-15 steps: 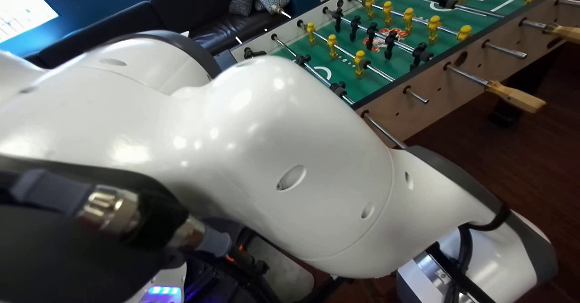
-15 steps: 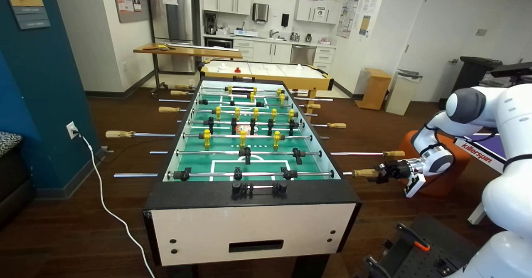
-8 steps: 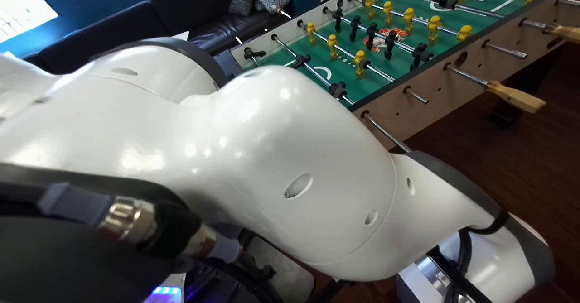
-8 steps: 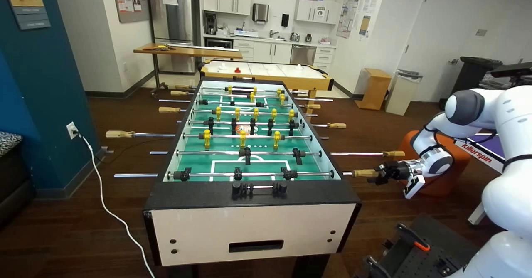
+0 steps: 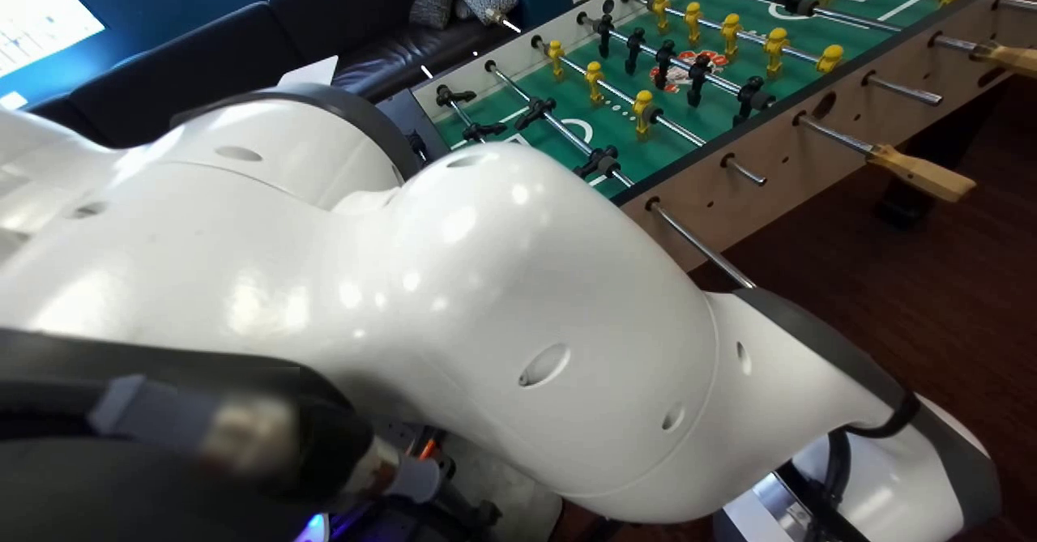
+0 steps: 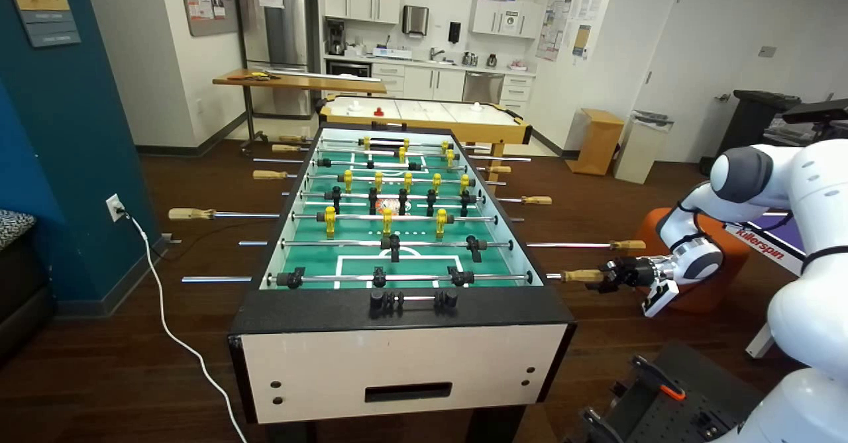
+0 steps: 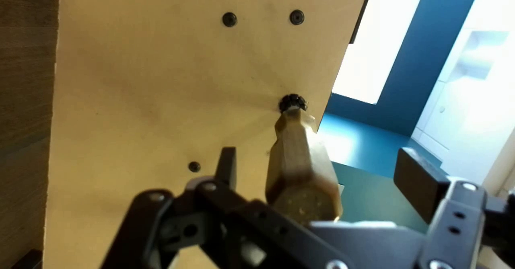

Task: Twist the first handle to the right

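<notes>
A robot arm (image 5: 518,283) dips slightly lower than a moment ago beside the foosball counter (image 6: 404,357); its claw (image 7: 320,164) spreads wide astride the wooden handle (image 7: 299,164) jutting from the counter's side, gripping nothing, so the twist likely awaits a grasp.

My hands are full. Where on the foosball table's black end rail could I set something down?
The flat black end rail is bare on both sides of the thin silver rod of black beads, out to the rail's corners. It is crowded beyond one corner, where the black two-fingered gripper stands open with the faceted tan wooden handle between its jaws.
</notes>
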`<state>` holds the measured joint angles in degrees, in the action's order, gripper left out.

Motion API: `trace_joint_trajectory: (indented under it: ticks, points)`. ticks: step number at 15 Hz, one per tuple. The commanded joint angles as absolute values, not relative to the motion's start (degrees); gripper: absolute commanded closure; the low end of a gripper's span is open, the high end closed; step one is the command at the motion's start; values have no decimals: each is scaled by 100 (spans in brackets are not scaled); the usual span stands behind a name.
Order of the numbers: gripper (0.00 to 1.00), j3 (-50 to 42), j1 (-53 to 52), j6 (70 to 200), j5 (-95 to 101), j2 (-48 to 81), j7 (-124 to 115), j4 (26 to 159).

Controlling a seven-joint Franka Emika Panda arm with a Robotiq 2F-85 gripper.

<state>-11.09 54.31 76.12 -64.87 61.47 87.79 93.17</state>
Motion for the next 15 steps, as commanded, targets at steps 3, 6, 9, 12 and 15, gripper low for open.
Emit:
trace_joint_trajectory:
  ticks: [3, 6, 9, 12, 15]
  points:
    - [0, -1052, 5503, 7406, -6592, 6257, 8871, 9121]
    - [0, -1055, 5482, 7411, -6612, 6261, 8972, 9137]
    - [34, -1056, 5470, 7417, -6599, 6281, 9060, 9135]
    - [58, -1052, 5473, 7401, -6602, 6296, 9080, 9138]
    - [80, -1051, 5485, 7397, -6605, 6327, 9059, 9128]
